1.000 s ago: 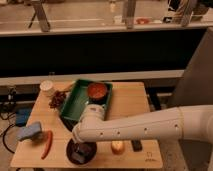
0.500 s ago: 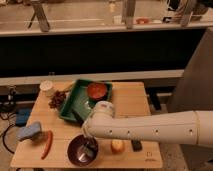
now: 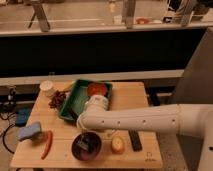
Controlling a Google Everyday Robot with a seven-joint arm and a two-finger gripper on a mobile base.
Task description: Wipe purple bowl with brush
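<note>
The purple bowl [image 3: 86, 146] sits on the wooden table near its front edge. My gripper [image 3: 87, 138] hangs from the white arm [image 3: 135, 120], which reaches in from the right and points down into the bowl. The small dark thing with a pale part over the bowl is the gripper itself. The arm's end is just above the bowl's far rim.
A green tray [image 3: 69, 107] behind the bowl holds a red-orange bowl [image 3: 98, 90]. A white cup [image 3: 47, 88] and dark grapes [image 3: 57, 99] are at the back left. A blue-and-yellow sponge [image 3: 30, 131] and red chili [image 3: 46, 144] are left of the bowl. A round fruit [image 3: 118, 145] and black bar [image 3: 135, 140] are right of it.
The arm's end shifted right over the bowl, then back a little to the left. The bowl moved right and a little back; the other things stayed in place.
</note>
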